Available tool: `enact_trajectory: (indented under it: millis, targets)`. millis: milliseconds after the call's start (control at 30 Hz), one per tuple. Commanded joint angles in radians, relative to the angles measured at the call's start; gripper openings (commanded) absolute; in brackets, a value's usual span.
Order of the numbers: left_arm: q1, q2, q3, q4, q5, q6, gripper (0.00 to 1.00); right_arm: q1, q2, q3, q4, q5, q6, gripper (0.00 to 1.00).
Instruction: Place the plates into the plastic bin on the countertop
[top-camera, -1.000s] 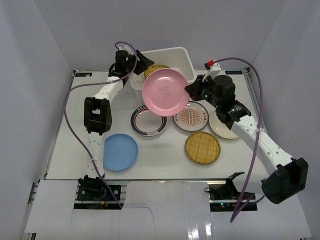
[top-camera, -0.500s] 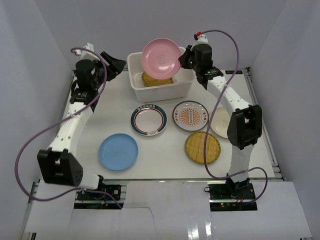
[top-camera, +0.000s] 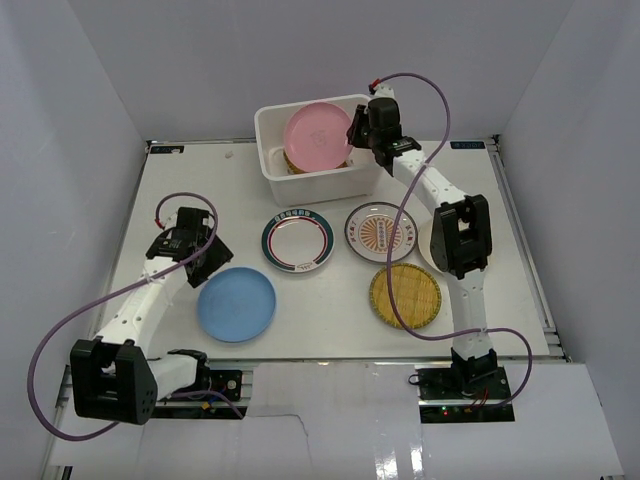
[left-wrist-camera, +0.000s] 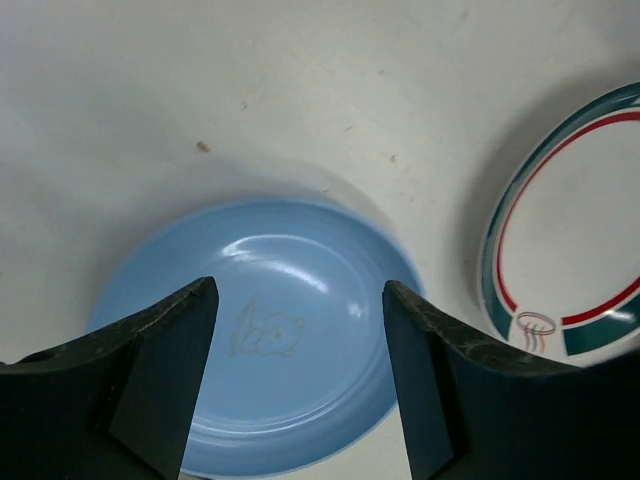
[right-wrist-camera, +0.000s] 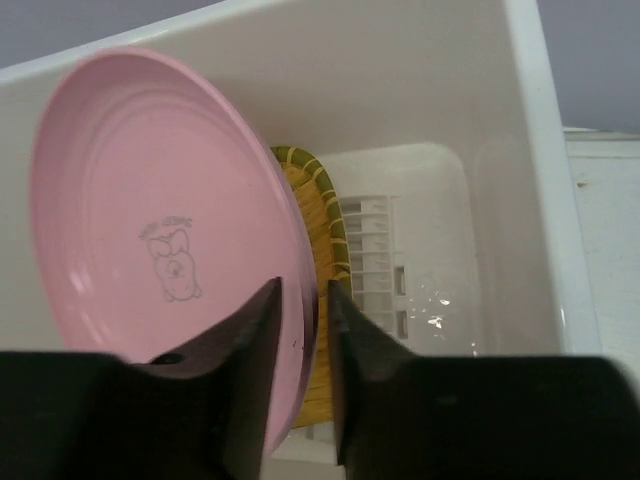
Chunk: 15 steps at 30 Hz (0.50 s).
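The white countertop (top-camera: 330, 335) carries the white plastic bin (top-camera: 320, 184) at its far edge, with five plates lying flat nearer the arm bases: a light blue plate (top-camera: 236, 304) on the left, a white plate with a green-red rim (top-camera: 298, 241) just beyond and to its right, a white plate with an orange sunburst (top-camera: 380, 232) beside that, a yellow woven-look plate (top-camera: 405, 296) closer to the bases, and a cream plate at the right, partly hidden by the right arm. Inside the bin a pink plate (top-camera: 316, 135) stands tilted on edge, its face turned upward, and the right wrist view shows a second yellow woven-look plate (right-wrist-camera: 315, 230) behind it, lower in the tub. The right gripper (top-camera: 352, 135) reaches over the bin's right end and is opening around the pink plate's rim, one finger on each face of it. The left gripper (top-camera: 205, 262) sits at the left edge of the light blue plate, its fingers spread wide apart and holding nothing; in its wrist view the blue plate lies between and below the two fingers, and whether they touch it cannot be told
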Motion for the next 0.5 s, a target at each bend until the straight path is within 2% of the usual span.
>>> enact_trajectory:
  millis: [0,33,67,133,267,300,367,400,467]
  targets:
    - [0.003,-0.064,-0.044,-0.144,-0.031,-0.071,0.78,0.014,-0.024,0.064,0.056,-0.013,-0.019,0.35]
    - [0.005,-0.072,-0.058,-0.149,-0.030,-0.073,0.80,0.014,-0.030,0.073,0.045,-0.032,-0.019,0.46]
    - [0.006,-0.080,-0.074,-0.155,-0.030,-0.074,0.81,0.016,-0.039,0.079,0.031,-0.045,-0.021,0.62]
    - [0.022,-0.101,-0.105,-0.166,-0.034,-0.063,0.82,0.020,-0.092,0.069,0.027,-0.078,-0.037,0.73]
    - [0.028,-0.127,-0.121,-0.155,-0.022,-0.053,0.84,0.034,-0.255,-0.071,0.039,-0.172,-0.053,0.76]
    - [0.035,-0.123,-0.129,-0.149,-0.025,-0.050,0.84,0.046,-0.348,-0.209,0.071,-0.212,-0.044,0.75]
    - [0.048,-0.103,-0.123,-0.157,-0.052,-0.054,0.81,0.068,-0.445,-0.383,0.161,-0.258,-0.027,0.71]
    - [0.058,-0.094,-0.122,-0.143,-0.056,-0.051,0.80,0.101,-0.533,-0.559,0.238,-0.273,-0.016,0.70]
    - [0.098,-0.068,-0.137,-0.115,-0.080,-0.045,0.79,0.166,-0.600,-0.709,0.299,-0.283,-0.007,0.66]
